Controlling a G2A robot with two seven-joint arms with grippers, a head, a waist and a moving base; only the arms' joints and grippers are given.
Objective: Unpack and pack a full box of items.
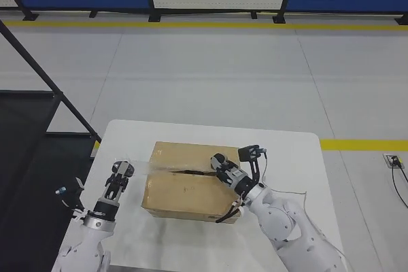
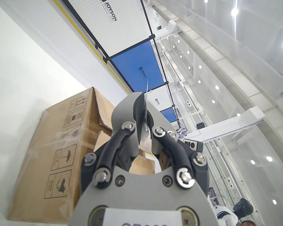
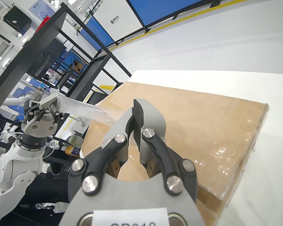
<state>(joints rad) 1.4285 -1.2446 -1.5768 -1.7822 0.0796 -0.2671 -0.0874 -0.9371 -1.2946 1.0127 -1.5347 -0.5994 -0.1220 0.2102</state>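
Observation:
A brown cardboard box [image 1: 187,190] stands in the middle of the white table [image 1: 292,156]. Its top flaps are slightly parted along the seam. A strip of clear tape [image 3: 85,110] runs from the box top out to my left gripper [image 1: 120,168], which is shut on the strip's end just off the box's left side. In the left wrist view the gripper [image 2: 142,99] pinches the tape beside the box [image 2: 56,154]. My right gripper [image 3: 138,109] is shut with nothing in it, low over the box top [image 3: 202,123] near the seam [image 1: 221,163].
A black metal rack [image 1: 27,136] stands off the table's left edge. Bare table lies to the right of the box and behind it. A yellow line [image 1: 367,144] runs on the floor to the right.

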